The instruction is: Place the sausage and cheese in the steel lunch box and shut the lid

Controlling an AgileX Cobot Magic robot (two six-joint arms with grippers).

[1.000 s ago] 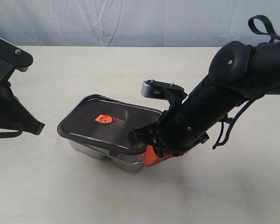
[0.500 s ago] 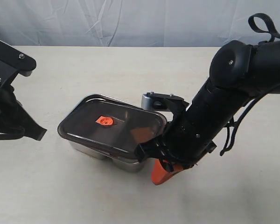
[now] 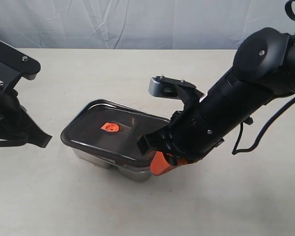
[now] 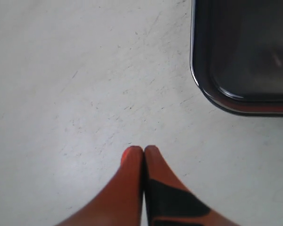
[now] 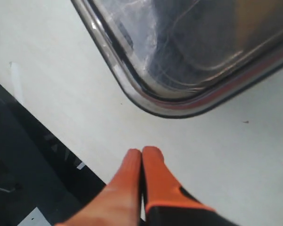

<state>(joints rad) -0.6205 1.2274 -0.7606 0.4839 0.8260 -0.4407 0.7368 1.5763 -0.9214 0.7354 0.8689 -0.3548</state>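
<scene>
The lid [image 3: 113, 132] lies on the steel lunch box [image 3: 132, 171] near the middle of the desk [image 3: 88, 73], but it looks askew and tilted, not pressed home. The sausage and cheese cannot be made out through the smoky plastic; presumably they are inside. The right hand [image 3: 160, 164] is closed on nothing, its orange tips raised, just beside the box corner nearest the desk's front edge. The left hand [image 4: 144, 150] is likewise closed and empty, over bare desk near another lid corner.

To seat the lid, the closed tips should probably press down on its top at the raised end, not shove sideways, since the box could slide. There is open desk on every side, and the box is well away from the edges.
</scene>
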